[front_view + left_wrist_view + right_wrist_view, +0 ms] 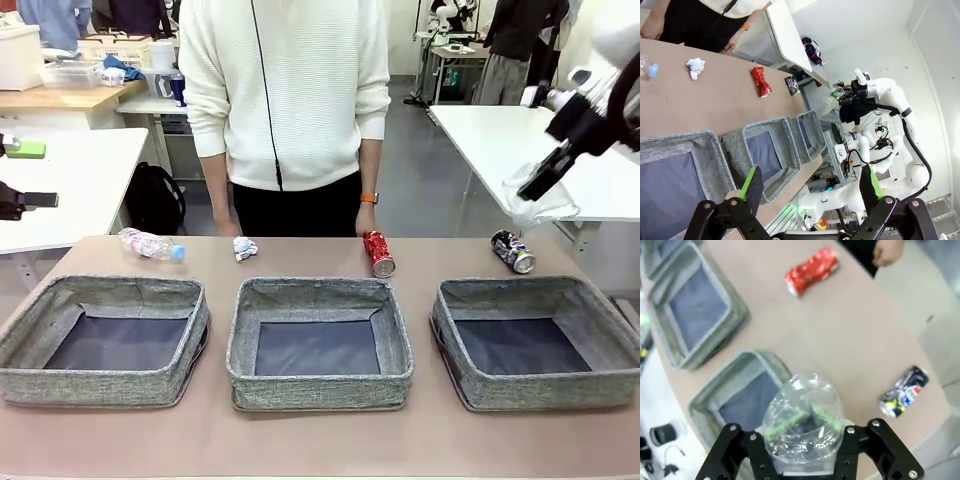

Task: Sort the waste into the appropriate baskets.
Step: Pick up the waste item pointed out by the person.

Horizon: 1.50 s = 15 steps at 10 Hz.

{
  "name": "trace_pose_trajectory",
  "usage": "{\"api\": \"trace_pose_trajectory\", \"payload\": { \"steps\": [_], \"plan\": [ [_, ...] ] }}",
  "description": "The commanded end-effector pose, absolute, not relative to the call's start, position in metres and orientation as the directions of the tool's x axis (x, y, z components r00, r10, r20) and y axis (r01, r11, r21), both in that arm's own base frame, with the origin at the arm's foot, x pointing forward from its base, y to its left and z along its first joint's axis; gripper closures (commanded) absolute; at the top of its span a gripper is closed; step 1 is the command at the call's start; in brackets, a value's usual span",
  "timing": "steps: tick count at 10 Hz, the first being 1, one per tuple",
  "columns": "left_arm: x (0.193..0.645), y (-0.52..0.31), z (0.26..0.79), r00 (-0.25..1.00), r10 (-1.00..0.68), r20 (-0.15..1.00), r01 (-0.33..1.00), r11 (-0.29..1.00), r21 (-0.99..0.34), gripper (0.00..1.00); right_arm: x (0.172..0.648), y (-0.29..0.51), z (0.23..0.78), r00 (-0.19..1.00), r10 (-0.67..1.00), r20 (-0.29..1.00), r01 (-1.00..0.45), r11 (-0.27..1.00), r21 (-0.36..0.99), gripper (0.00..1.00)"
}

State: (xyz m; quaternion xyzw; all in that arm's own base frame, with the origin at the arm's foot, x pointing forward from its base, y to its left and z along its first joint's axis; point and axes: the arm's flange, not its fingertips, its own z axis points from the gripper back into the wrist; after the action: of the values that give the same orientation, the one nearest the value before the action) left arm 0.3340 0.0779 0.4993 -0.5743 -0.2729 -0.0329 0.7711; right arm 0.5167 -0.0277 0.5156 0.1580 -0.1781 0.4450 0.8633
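Here, right gripper (533,183) clamped on clear plastic cup (545,205), held aloft above table's right end. Left gripper (810,184) spread wide, empty. Three grey baskets (318,292) in row; on their far side lie bottle (150,245), paper ball (245,248), red can (379,254), dark blue can (513,251) — all on tabletop, near person.

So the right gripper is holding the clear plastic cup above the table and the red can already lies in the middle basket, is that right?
Not quite. The red can lies on the table just behind the middle basket, not in it, as the front view shows. The right gripper does hold the clear plastic cup above the table.
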Motion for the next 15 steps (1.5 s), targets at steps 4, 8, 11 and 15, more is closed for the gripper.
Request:
{"api": "trace_pose_trajectory", "payload": {
  "steps": [4,8,11,15],
  "plan": [
    [0.335,0.076,0.5,0.837,0.266,0.478,0.389,0.325,-0.862,0.0,0.517,-0.015,0.522,0.737,0.553,0.388,-0.672,0.663,0.329,0.97],
    [0.335,0.076,0.5,0.837,0.266,0.478,0.389,0.325,-0.862,0.0,0.508,0.141,0.638,0.952,0.297,-0.08,-0.239,0.879,0.412,0.97],
    [0.335,0.076,0.5,0.837,0.266,0.478,0.389,0.325,-0.862,0.0,0.471,0.28,0.654,0.996,0.082,-0.043,-0.079,0.994,0.069,0.97],
    [0.335,0.076,0.5,0.837,0.266,0.478,0.389,0.325,-0.862,0.0,0.445,0.373,0.671,0.961,0.261,-0.088,-0.261,0.965,0.003,0.97]
  ]
}}
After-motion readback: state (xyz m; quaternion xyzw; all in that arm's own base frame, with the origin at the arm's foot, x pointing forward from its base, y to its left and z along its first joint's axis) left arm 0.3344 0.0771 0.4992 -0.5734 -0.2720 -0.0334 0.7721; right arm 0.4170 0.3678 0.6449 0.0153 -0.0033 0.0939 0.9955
